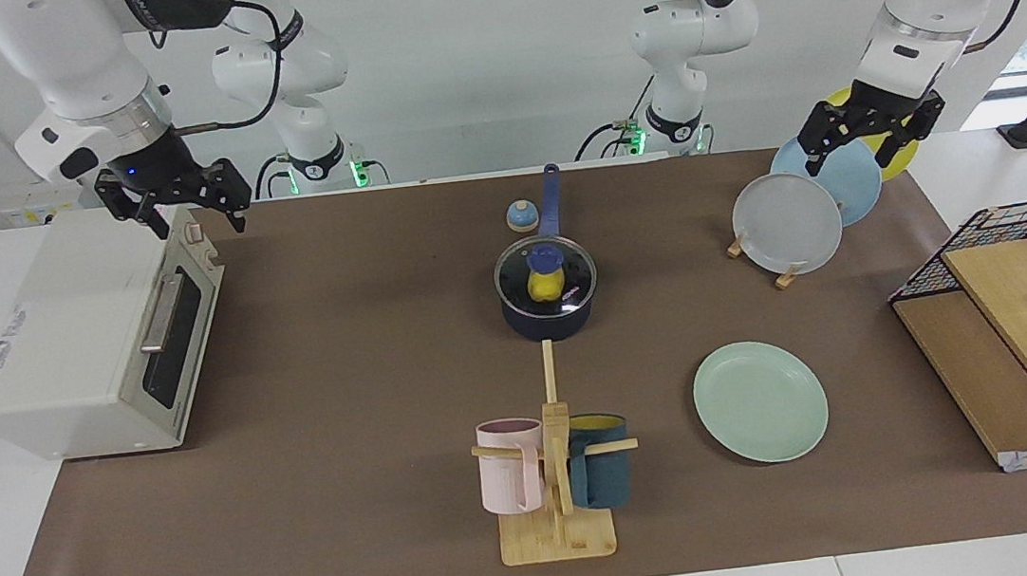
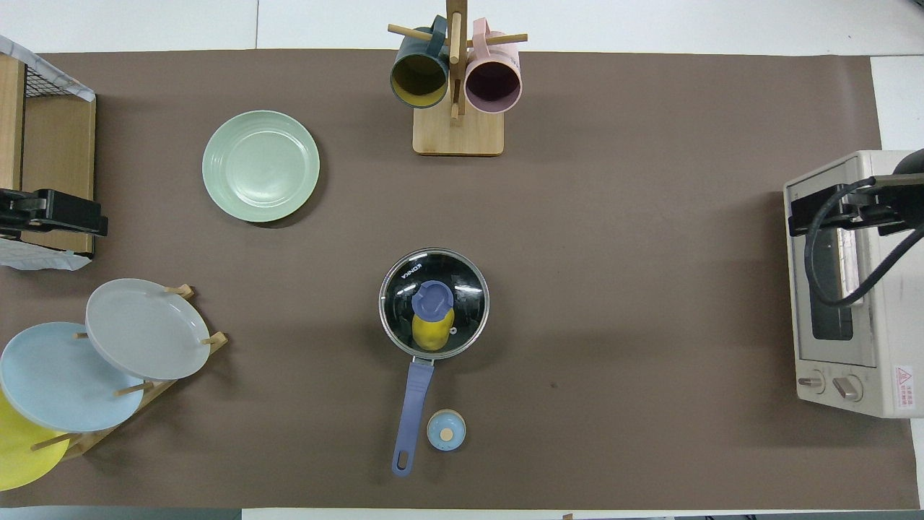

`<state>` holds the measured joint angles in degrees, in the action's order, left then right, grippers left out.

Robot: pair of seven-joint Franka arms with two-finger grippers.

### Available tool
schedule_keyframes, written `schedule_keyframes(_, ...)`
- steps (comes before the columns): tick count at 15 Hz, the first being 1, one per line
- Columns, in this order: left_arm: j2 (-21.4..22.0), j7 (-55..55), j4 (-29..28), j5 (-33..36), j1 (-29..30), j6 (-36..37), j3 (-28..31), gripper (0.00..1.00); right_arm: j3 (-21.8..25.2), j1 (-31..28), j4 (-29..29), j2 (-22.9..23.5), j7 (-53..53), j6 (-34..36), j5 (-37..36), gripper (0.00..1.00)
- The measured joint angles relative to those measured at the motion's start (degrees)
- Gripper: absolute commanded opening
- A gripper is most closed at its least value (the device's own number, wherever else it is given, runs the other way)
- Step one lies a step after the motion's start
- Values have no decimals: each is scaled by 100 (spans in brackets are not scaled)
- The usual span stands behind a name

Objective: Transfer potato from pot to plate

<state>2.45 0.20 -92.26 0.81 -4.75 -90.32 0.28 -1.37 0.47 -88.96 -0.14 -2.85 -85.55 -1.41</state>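
Observation:
The dark navy pot [image 1: 552, 324] stands mid-table, its long blue handle [image 2: 413, 404] pointing toward the robots. A glass lid [image 2: 401, 292] with a blue knob [image 1: 544, 255] covers it. The yellow potato [image 1: 544, 288] lies inside, seen through the lid [image 2: 432, 332]. The mint-green plate [image 1: 760, 401] lies flat and bare, farther from the robots and toward the left arm's end [image 2: 260, 165]. My right gripper [image 1: 195, 222] is open above the toaster oven's top front edge. My left gripper [image 1: 859, 156] is open above the table near the plate rack.
A white toaster oven [image 1: 89, 333] sits at the right arm's end. A mug tree [image 1: 556, 474] holds a pink and a teal mug. A rack [image 1: 789, 276] holds grey, light blue and yellow plates. A small blue knobbed cap [image 1: 521, 216] lies beside the pot handle. A wire basket [image 1: 1022, 225] with wooden boards stands at the left arm's end.

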Motion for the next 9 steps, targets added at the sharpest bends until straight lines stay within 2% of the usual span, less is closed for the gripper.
schedule_keyframes(6, 0, 0, 0, 0, 0, 0, 0, 100, -71, 194, 50, 4, 10, -16, 140, 100)
schedule_keyframes(9, 0, 0, 0, 0, 0, 0, 0, 100, -99, 708, 251, 9, -364, 4, 217, 100)
